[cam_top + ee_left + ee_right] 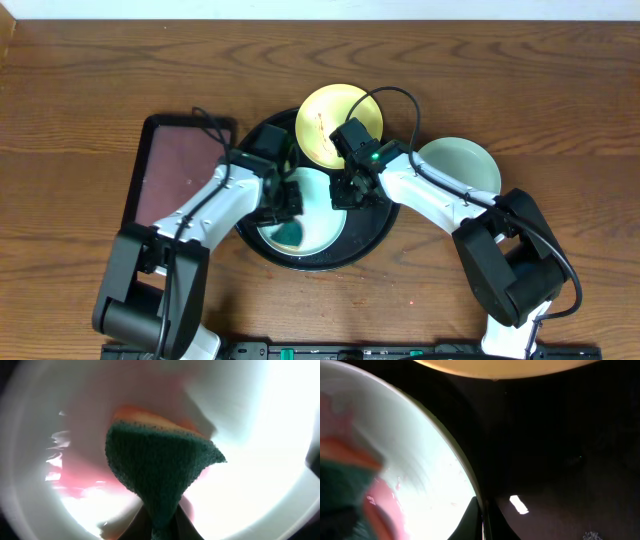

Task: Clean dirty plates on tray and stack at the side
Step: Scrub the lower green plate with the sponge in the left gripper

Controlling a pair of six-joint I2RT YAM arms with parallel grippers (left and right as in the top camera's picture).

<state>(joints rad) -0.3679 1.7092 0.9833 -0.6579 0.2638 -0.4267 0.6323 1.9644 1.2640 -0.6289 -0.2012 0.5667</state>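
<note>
Sponge point(160, 467) is clamped in left pincer point(288, 212), jaws shut hard on it. Orange soft face is pressed dwn on turq plate point(318, 222), which lies flat in black tray point(370, 230) mid-bench point(80, 100). Right pincer point(481, 520) is closed on that plate's right rim; right wrist view shows the thin edge running in btwn its tips.

So the plate is directly under left pincer and just left of right pincer. Left arm is nearer the dirty patch, right arm only pins the plate.

Key relation: red smear point(75, 477) lies left of sponge in left wrist view, touching its edge, w/ pink film spreading beside it. Next wipe prob has to sweep that way across the plate w/o pulling the rim out of the right nip.

Plate is round, so no long axis; open side up. Sponge fans out from the pincer tips, long axis pointing away from them.

Yellow plate point(338, 125) overlaps tray's far rim, red marks on it, looks uncleaned. 2nd turq plate point(460, 165) sits on bench just right of tray, looks clean, prob start of the stack.
</note>
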